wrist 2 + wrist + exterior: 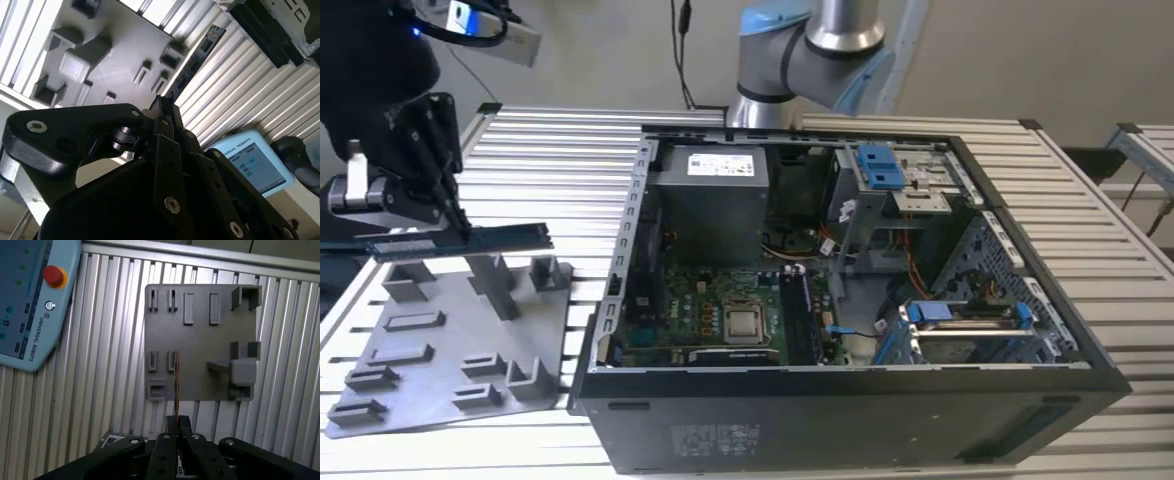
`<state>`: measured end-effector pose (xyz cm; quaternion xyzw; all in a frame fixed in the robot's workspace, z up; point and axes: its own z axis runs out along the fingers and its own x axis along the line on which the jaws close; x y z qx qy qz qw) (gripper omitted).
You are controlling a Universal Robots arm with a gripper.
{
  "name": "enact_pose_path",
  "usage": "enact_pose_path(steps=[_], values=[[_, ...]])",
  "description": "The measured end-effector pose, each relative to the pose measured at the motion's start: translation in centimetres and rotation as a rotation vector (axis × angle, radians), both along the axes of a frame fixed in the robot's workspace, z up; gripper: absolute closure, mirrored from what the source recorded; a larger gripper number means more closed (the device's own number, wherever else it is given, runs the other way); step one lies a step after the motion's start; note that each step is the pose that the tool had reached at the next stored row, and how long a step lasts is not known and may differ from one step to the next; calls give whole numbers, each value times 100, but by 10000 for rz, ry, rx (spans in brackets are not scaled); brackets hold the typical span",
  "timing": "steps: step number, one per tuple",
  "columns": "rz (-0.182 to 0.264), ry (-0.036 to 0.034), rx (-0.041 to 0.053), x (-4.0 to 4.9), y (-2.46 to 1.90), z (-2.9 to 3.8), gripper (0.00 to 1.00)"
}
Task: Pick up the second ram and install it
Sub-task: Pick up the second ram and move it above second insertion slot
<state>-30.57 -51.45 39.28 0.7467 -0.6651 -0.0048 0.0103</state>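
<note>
My gripper, fingers closed on the memory stick, holds it over the gray tray at the exterior view's left, well apart from the open computer case. The pickup looks done; seating the stick on the motherboard is left. The first wrist view shows the stick edge-on, and the case's slots are hard to make out.

Print on pendant; label on PSU.
</note>
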Motion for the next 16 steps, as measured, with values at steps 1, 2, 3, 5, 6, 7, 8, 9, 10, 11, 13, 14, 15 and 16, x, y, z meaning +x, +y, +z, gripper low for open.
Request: enact_pose_path(steps=[1, 2, 3, 5, 6, 7, 8, 9, 10, 11, 13, 14, 15, 16], values=[[0, 0, -3, 27, 2, 0, 86], [0, -1, -6, 54, 3, 0, 86], [0, 0, -10, 84, 5, 0, 86], [0, 0, -16, 141, 8, 0, 86], [1, 0, -20, 168, 9, 0, 86], [0, 0, -23, 198, 10, 0, 86], [0, 0, -26, 227, 12, 0, 86], [0, 0, -29, 257, 13, 0, 86], [0, 0, -32, 287, 14, 0, 86], [0, 0, -35, 317, 15, 0, 86], [0, 0, -40, 382, 18, 0, 86], [1, 0, -43, 412, 19, 0, 86], [0, 0, -45, 443, 20, 0, 86], [0, 0, -48, 473, 21, 0, 86]])
